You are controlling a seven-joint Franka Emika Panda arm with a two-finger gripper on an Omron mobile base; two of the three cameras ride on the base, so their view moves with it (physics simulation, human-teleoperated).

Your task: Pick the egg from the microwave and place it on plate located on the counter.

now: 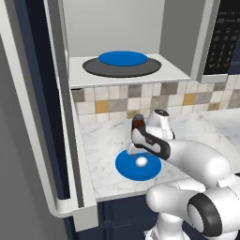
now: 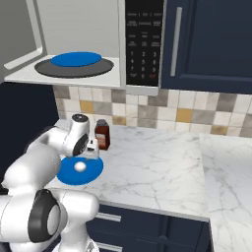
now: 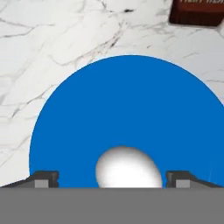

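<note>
Egg (image 3: 128, 167): small, smooth, white, near-round with no clear long axis; lies on the plate (image 3: 131, 109), between the finger tips.
Jaws: spread wide, one tip each side of the egg, apparently clear of it.
Gripper (image 1: 132, 149): low over the plate, directly above the egg.
Plate: plain bright blue disc on the tabletop (image 2: 157, 157), near its front edge.
Bottle (image 2: 102, 134): brown, just behind the plate.
Microwave (image 1: 122, 70): door open, second blue disc on its turntable.
</note>
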